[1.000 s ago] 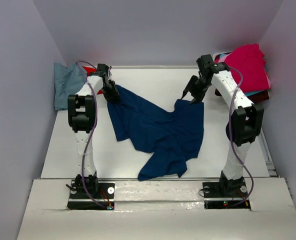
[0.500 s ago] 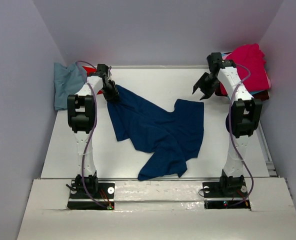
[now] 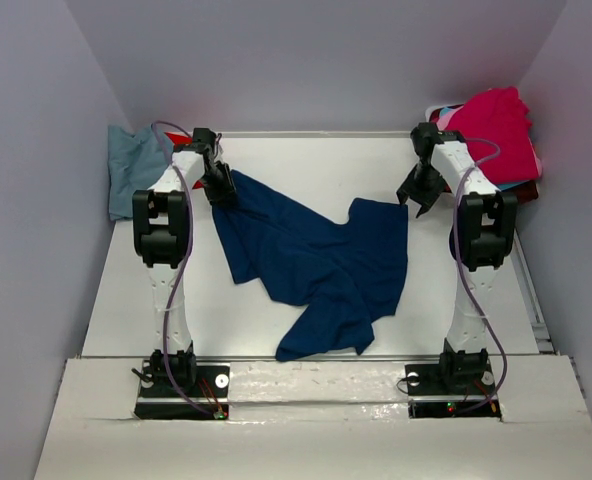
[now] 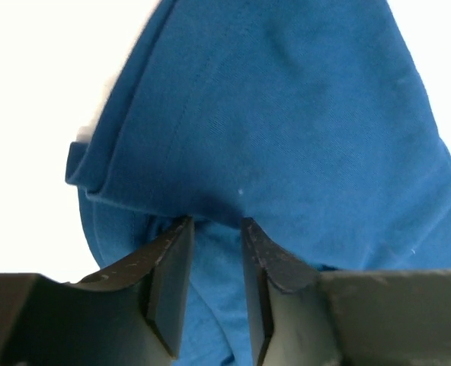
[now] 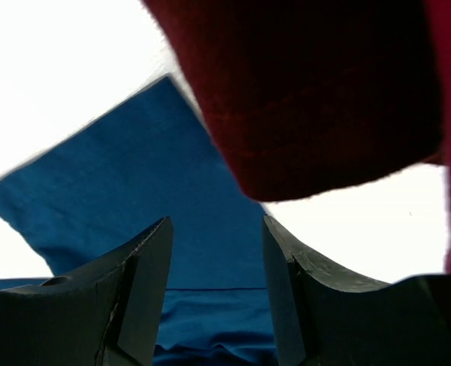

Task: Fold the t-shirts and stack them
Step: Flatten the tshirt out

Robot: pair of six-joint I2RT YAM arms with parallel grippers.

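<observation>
The left claw (image 3: 223, 192) is opening over the navy shirt (image 3: 316, 262) at its far-left corner, while the right claw (image 3: 416, 199), released and empty, hovers just right of the far-right corner.

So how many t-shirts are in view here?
At least 6 I can tell apart: a navy one spread in the middle, a blue-grey one at the far left, a red sliver peeking out beside it, and a magenta one heaped at the far right, covering a dark red one and a teal one.
</observation>
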